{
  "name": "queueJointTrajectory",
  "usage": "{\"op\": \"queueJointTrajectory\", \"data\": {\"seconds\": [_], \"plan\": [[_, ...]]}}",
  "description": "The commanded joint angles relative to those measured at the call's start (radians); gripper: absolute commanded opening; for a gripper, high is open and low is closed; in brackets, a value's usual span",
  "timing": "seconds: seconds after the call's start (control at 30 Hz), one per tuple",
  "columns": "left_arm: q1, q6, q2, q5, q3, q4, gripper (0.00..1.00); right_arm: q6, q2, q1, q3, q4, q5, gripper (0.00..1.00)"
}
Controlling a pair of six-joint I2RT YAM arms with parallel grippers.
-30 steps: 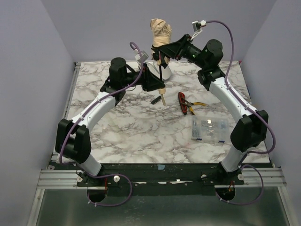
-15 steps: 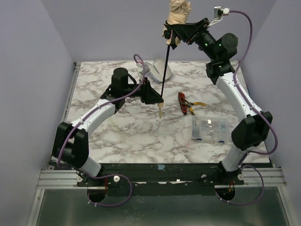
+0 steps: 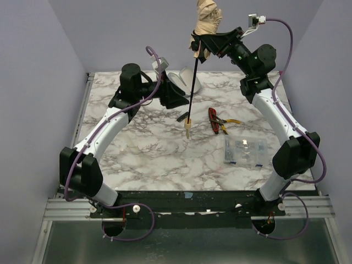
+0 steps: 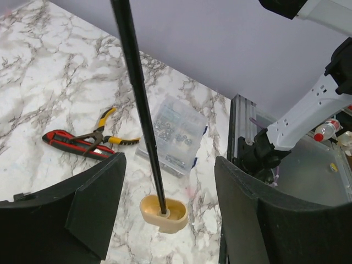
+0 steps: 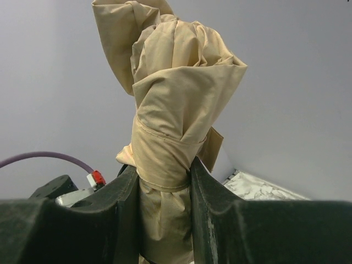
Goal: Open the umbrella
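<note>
The umbrella's folded tan canopy [image 3: 208, 19] is held high above the back of the table, with my right gripper [image 3: 204, 43] shut around it. In the right wrist view both fingers press the wrapped fabric [image 5: 176, 104] of that gripper [image 5: 164, 176]. A thin black shaft [image 3: 192, 82] runs down from the canopy to the beige knob handle [image 3: 188, 127] well above the marble. My left gripper [image 3: 180, 102] stands open beside the shaft. In its wrist view the shaft [image 4: 137, 93] passes between the spread fingers of the gripper [image 4: 168, 165] without touching them, and the handle [image 4: 165, 214] hangs beyond them.
A pale sleeve [image 3: 187, 82] lies on the table behind the shaft. Yellow-handled pliers [image 3: 215, 121] lie right of the handle, and a clear plastic box [image 3: 245, 149] sits further right and nearer. A small black piece [image 3: 181, 116] lies by the handle.
The right arm has lifted the canopy up, drawing the shaft out long. The left gripper has opened and let go of the shaft near the handle.
</note>
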Motion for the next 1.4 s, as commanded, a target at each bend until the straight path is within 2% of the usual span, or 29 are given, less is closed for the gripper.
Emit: {"op": "queueJointTrajectory", "data": {"seconds": [0.0, 0.23, 0.47, 0.57, 0.7, 0.83, 1.0, 1.07, 1.37], "plan": [[-0.060, 0.040, 0.050, -0.025, 0.017, -0.025, 0.68, 0.020, -0.043, 0.003, 0.028, 0.071, 0.030, 0.00], [-0.120, 0.131, 0.078, -0.066, -0.039, -0.066, 0.65, 0.043, -0.029, 0.003, 0.087, 0.064, 0.034, 0.00], [-0.142, 0.389, 0.022, -0.027, -0.181, -0.234, 0.31, 0.022, -0.008, -0.019, 0.139, 0.069, 0.042, 0.00], [-0.147, 0.454, -0.009, -0.021, -0.284, -0.286, 0.27, 0.033, 0.014, -0.049, 0.179, 0.066, 0.053, 0.00], [-0.171, 0.498, -0.039, -0.039, -0.377, -0.304, 0.32, 0.043, 0.032, -0.073, 0.215, 0.064, 0.057, 0.00], [-0.174, 0.474, -0.036, -0.071, -0.367, -0.284, 0.39, 0.056, 0.029, -0.073, 0.191, 0.063, 0.040, 0.00], [-0.174, 0.429, -0.029, -0.103, -0.276, -0.267, 0.61, 0.060, 0.012, -0.070, 0.109, 0.052, -0.014, 0.00], [-0.170, 0.401, -0.040, -0.113, -0.224, -0.269, 0.66, 0.060, -0.010, -0.070, 0.045, 0.045, -0.037, 0.00], [-0.028, 0.329, -0.105, -0.050, -0.072, -0.309, 0.69, 0.010, -0.125, -0.071, -0.169, 0.063, -0.145, 0.00]]}}
